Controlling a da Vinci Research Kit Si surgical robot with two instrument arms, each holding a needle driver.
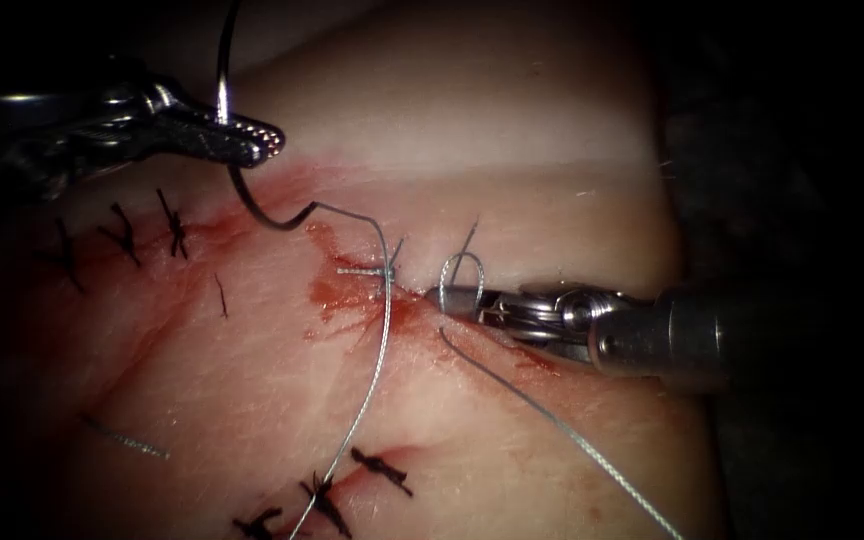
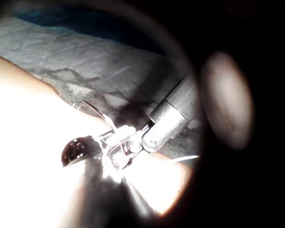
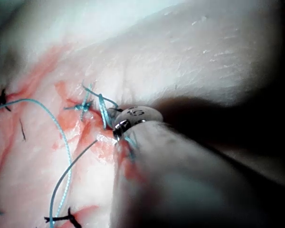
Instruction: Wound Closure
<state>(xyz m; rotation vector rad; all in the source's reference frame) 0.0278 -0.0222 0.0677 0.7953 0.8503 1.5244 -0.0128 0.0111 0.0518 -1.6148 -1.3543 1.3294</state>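
My left tool [image 1: 264,140] hangs above the tissue [image 1: 512,170] at the upper left of the cut [image 1: 407,300], jaws shut on the curved needle [image 1: 252,205] about mid-curve. The needle is clear of the tissue. Thread [image 1: 377,350] runs from its lower end past a knot [image 1: 389,270] on the cut and down toward the front edge. My right tool [image 1: 449,297] lies low on the cut's right side, jaws shut on the thread, with a small loop [image 1: 462,262] over its tip. The right wrist view shows that tip [image 3: 126,124] beside the knot [image 3: 85,107]. The left wrist view shows my left tool [image 2: 111,145].
Dark finished stitches sit at the left [image 1: 122,235] and at the front [image 1: 327,495]. Red fluid [image 1: 337,295] stains the tissue around the knot. A second strand [image 1: 572,445] trails from under the right tool to the lower right. A loose thread piece [image 1: 122,438] lies at the lower left.
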